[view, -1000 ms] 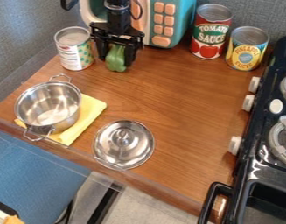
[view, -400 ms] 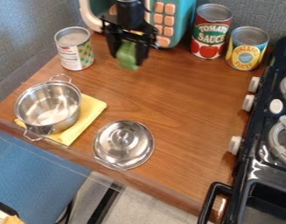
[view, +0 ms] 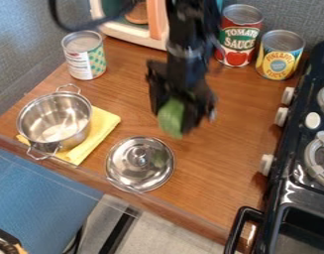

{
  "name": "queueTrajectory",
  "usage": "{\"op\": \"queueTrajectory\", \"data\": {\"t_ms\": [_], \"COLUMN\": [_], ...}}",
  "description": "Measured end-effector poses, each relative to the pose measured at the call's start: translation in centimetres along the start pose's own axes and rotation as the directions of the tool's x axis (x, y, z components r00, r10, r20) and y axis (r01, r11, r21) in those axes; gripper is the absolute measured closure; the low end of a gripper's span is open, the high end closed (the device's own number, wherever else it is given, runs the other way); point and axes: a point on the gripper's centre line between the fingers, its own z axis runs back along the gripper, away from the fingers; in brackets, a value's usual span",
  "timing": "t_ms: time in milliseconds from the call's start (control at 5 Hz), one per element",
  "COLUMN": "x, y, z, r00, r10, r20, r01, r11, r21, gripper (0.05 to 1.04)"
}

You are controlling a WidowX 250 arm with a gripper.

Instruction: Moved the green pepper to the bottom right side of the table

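The black gripper [view: 178,121] hangs over the middle of the wooden table [view: 214,163], up and to the right of the metal lid. It is shut on the green pepper [view: 171,117], which sits between its fingers and looks blurred. The pepper appears held above the tabletop, and parts of its sides are hidden by the fingers.
A metal lid [view: 139,163] lies at front centre. To the left, a steel pot [view: 55,121] stands on a yellow cloth [view: 101,133]. Cans [view: 84,55] [view: 238,37] [view: 280,55] and a toy microwave [view: 134,27] line the back; a black stove [view: 303,183] borders the right.
The gripper has carried the pepper from beside the microwave at the back, forward and to the right, over the table's middle. The arm now covers part of the microwave.
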Motion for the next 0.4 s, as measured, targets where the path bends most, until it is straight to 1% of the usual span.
{"op": "queueTrajectory", "data": {"t_ms": [200, 400], "x": [-1.8, -2.1], "y": [-2.8, -4.5], "z": [-0.6, -0.9], "r00": [0.997, 0.993], "r10": [-0.078, -0.120], "r20": [-0.013, -0.009], "r01": [0.078, 0.121], "r11": [0.997, 0.993], "r21": [0.007, 0.007], "gripper": [0.297, 0.297]}}
